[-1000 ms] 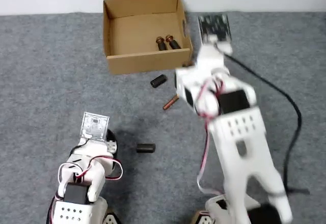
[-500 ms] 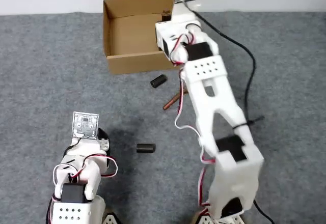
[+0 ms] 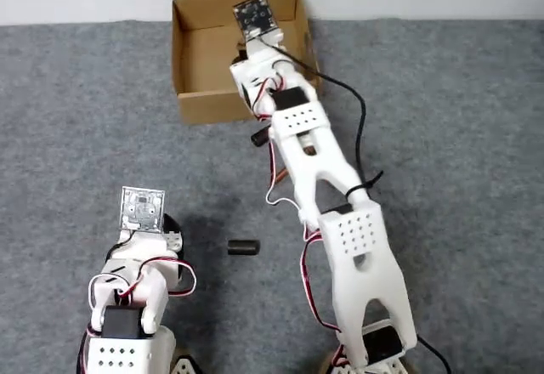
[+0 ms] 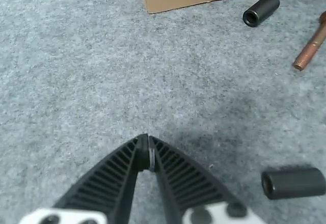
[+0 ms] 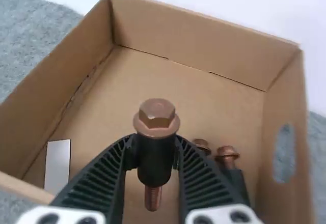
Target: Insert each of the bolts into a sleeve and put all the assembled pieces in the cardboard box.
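My right gripper is shut on an assembled piece, a copper bolt through a black sleeve, held upright over the open cardboard box. Two more assembled pieces lie on the box floor beyond it. In the high view the right arm stretches over the box. My left gripper is shut and empty, low over the carpet. A loose black sleeve lies close beside it, also seen as the sleeve. Another black sleeve and a bare copper bolt lie near the box front.
Grey carpet covers the table, with open room on the left and far right. A white label is stuck on the box floor. The right arm's cable trails over the carpet.
The right arm has swung left from beside the box to over it, carrying the assembled piece. The left arm moved slightly left a second ago and has kept still since.
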